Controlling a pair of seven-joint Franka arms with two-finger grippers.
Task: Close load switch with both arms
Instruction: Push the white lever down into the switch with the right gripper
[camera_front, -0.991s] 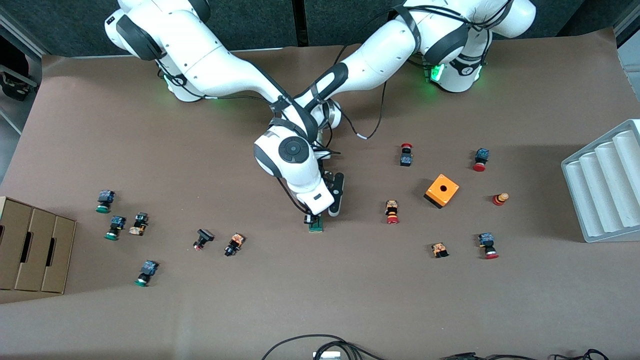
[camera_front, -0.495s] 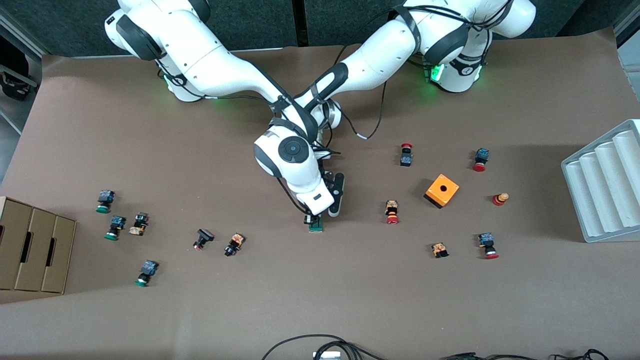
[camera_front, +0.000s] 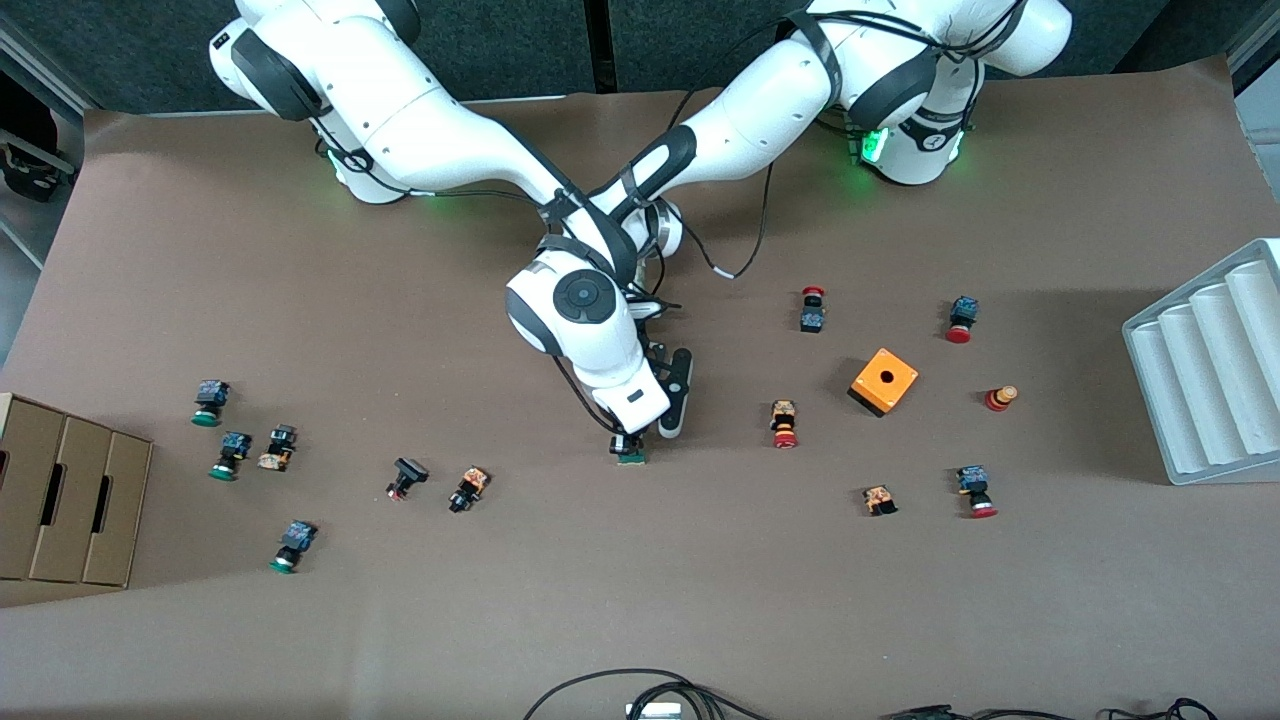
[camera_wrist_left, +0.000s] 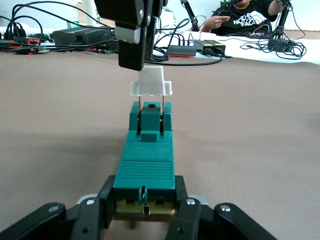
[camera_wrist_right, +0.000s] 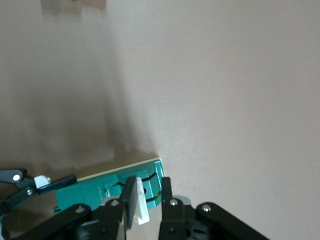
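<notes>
Holding the small green block-shaped load switch (camera_wrist_left: 145, 165) flat on the brown table (camera_front: 700, 600), the left gripper (camera_wrist_left: 145, 212) clamps one end of it between its two black fingers (camera_wrist_left: 95, 215). The right gripper (camera_wrist_right: 147, 202) is over the other end. Its fingers are just above the clear white plastic tab (camera_wrist_left: 150, 82), which stands lifted above the green body on thin pins.

The switch lies near the middle of the table, under both wrists, nearer to the front camera than the arms' bases. The orange cube with a hole (camera_front: 884, 381) sits well apart, toward the left arm's end.

I think the closing step is in hand but not done, since the tab is up. Next, the right gripper should push the tab straight down into its slot while the left gripper keeps the body steady.
</notes>
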